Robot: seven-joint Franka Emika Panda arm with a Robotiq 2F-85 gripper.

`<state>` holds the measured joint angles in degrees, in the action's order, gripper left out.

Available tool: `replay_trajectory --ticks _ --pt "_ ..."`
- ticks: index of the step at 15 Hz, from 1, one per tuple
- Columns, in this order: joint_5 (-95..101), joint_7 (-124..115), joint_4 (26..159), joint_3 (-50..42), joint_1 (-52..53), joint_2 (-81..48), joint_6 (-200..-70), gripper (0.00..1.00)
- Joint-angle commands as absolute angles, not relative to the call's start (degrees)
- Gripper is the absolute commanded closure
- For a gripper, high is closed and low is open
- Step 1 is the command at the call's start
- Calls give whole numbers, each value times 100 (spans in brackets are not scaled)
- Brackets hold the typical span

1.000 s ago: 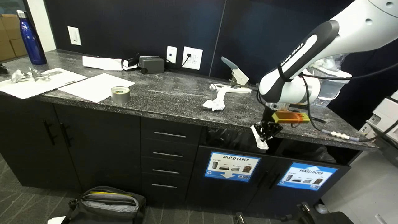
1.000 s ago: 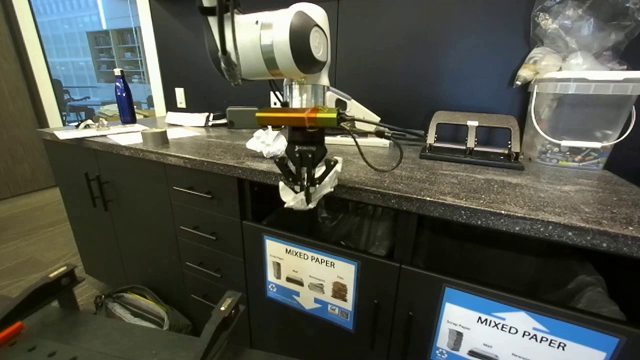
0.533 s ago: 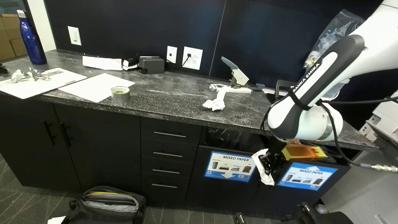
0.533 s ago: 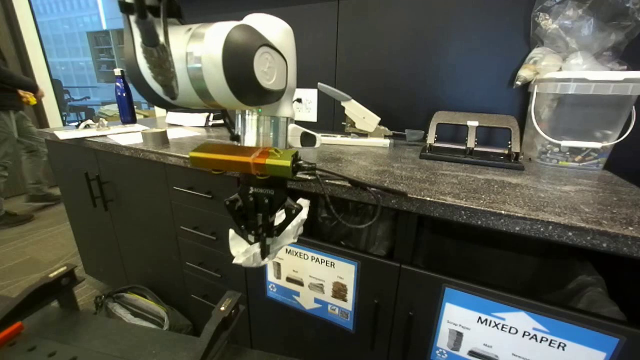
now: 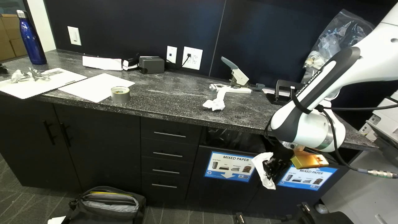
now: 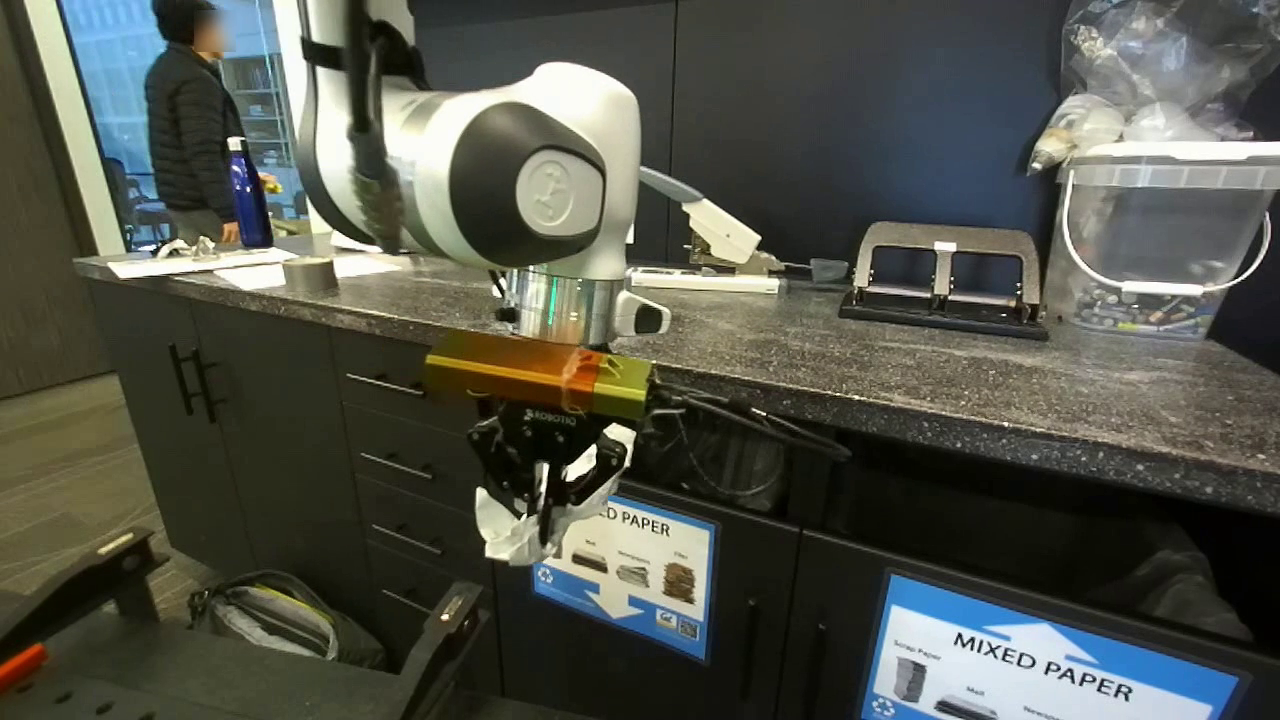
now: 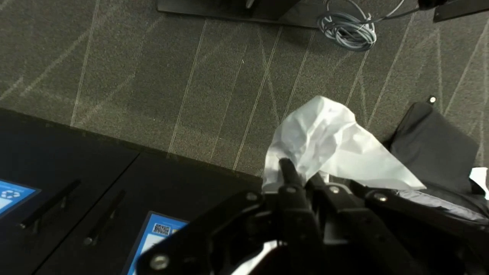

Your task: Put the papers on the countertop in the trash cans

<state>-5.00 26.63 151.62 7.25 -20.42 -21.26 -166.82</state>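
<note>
Gripper: jaws brought together and clamped on one crumpled paper wad, which is spread out to both sides of the grip.
Trash can, black, marked MIXED PAPER with a downward arrow: set behind the gripper and partly covered by the wad in both exterior views.
Second trash can, black, likewise marked, its arrow upward: set beside the first, right of the gripper in an exterior view.
Countertop, dark speckled stone: seen above and behind the gripper in both exterior views.
Twisted white wad: laid on the countertop, up and left of the gripper in an exterior view.
Stapler, white and grey: placed just behind that wad.
Hole punch, dark: placed on the countertop, up and right of the gripper in an exterior view.
Clear bucket, white-handled: stood just beside the punch.
Tape roll, grey: set well left of the gripper, near the front edge.
White sheets, two: laid near the roll, farther from the gripper; crumpled papers are borne by the farther one.
Blue bottle: stood at the countertop's far end.
</note>
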Motion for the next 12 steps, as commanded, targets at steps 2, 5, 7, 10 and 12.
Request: replay_trajectory --ticks 2,5,7,10,12 --pt "-514 3213 14258 1130 -2628 -2937 -16774 93" --pt "-347 3186 13732 1104 -2613 -3448 -16736 93" --pt "-251 3212 13372 1148 -2621 -3754 -16572 93" --pt "-91 3180 12895 1206 -2587 -4126 -16545 93" --pt "26 3125 12671 1199 -2505 -4309 -16754 93"
